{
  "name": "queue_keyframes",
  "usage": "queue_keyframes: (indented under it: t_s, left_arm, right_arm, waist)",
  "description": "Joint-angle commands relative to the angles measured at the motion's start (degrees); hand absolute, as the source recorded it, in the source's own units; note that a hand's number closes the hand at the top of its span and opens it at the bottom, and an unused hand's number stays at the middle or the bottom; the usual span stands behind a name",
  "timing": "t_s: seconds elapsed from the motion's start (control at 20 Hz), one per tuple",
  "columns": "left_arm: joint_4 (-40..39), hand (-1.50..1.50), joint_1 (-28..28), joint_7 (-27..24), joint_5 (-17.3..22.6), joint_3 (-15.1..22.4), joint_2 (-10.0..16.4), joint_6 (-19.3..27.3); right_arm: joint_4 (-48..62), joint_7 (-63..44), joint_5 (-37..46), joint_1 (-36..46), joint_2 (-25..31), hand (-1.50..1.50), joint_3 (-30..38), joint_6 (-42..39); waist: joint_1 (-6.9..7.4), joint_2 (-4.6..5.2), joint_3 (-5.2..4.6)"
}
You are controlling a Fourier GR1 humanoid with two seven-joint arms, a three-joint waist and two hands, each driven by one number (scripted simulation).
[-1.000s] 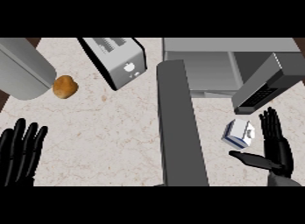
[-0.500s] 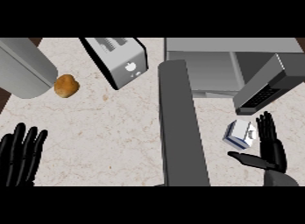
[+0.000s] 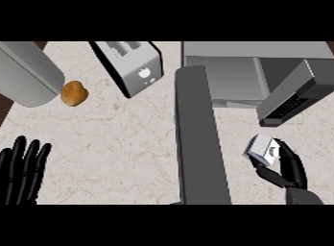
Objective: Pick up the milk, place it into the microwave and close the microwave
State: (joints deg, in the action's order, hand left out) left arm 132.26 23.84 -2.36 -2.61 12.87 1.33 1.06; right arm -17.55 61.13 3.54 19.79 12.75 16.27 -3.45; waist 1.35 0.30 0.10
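The milk (image 3: 260, 148), a small white and grey carton, lies on the counter to the right of the microwave's open door (image 3: 199, 144). My right hand (image 3: 289, 169) is at the carton. Its fingers curl against the carton's right side and its thumb sits under the near end. The microwave (image 3: 226, 72) stands at the back right with its cavity showing. Its door reaches out toward me as a long dark slab. My left hand (image 3: 17, 173) rests open at the lower left, fingers up, far from the milk.
A silver toaster (image 3: 131, 67) stands at the back middle, with a brown roll (image 3: 73, 92) to its left. A big grey cylinder (image 3: 21, 72) fills the back left corner. A dark block with a grille (image 3: 297, 96) juts out just behind the milk.
My right hand has slid down and in toward the milk, and its straight fingers have curled onto the carton. The left hand has barely moved.
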Motion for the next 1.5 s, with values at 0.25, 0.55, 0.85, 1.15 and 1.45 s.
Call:
queue_keyframes:
  t_s: [0.25,0.55,0.85,1.15,1.45]
  left_arm:
    - [0.23,-1.5,2.59,-1.51,0.08,0.64,0.36,-0.73]
    - [3.07,-1.5,3.93,1.31,-1.45,1.74,-0.13,0.87]
    - [0.69,-1.5,4.25,-1.7,4.21,-2.94,0.99,-1.43]
    - [0.0,-1.5,4.75,-1.47,5.05,-4.56,1.48,-1.8]
    - [-3.7,-1.5,3.44,-4.64,5.58,-7.31,1.46,-2.9]
  right_arm:
    - [-1.88,6.31,-0.02,2.74,-2.77,1.5,-2.31,-9.79]
    - [-10.14,6.96,-0.42,-3.13,-4.49,1.5,-5.51,-11.87]
    - [-18.94,4.29,-0.34,-10.83,-7.25,1.5,-8.92,-8.78]
    - [-31.85,-6.69,-1.94,-9.59,-9.6,1.5,-9.93,-2.71]
    - [-42.42,-16.28,0.85,-10.38,-12.64,1.5,-15.71,4.66]
  waist:
    - [-0.03,-0.17,0.04]
    - [-1.27,-0.52,-0.09]
    - [-1.54,-0.54,-0.16]
    - [-1.32,-0.44,-0.14]
    - [-1.27,-0.48,-0.15]
